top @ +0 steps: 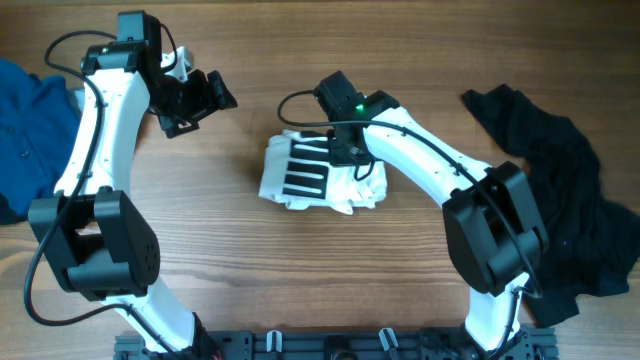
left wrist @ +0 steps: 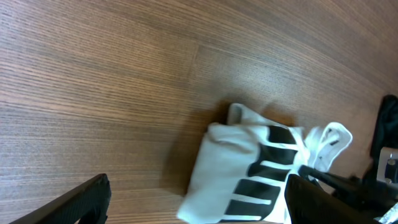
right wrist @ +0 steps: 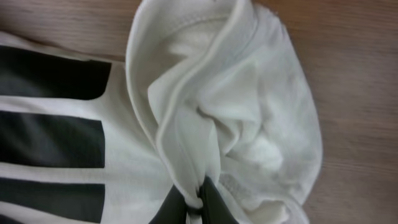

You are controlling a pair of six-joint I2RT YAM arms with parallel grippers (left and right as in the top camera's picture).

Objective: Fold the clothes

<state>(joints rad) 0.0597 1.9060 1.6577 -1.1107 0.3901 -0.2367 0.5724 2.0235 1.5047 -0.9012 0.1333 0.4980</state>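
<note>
The wooden table (top: 300, 290) fills the overhead frame. A crumpled black garment (top: 570, 200) sprawls along its right edge, and a blue garment (top: 25, 130) lies partly out of frame at the left edge. The left arm (top: 85, 150) rises along the left side and the right arm (top: 430, 165) reaches in from the lower right. Between them, a little above the centre of the frame, lies the white shirt (top: 320, 178), bunched into a compact, roughly folded bundle. Its black bars (top: 308, 168) face up on the left half, and looser rumpled cloth sits on the right half. The right gripper (top: 345, 150) is down on the bundle's upper right part. In the right wrist view its dark fingertips (right wrist: 200, 202) are pressed together on a raised fold of white cloth at the bottom centre, beside the stitched hem. The left gripper (top: 208, 100) hangs at the upper left, well apart from the shirt. Its jaws are spread wide with nothing between them, and in the left wrist view its fingers (left wrist: 81, 202) frame bare wood and the shirt's edge.
</note>
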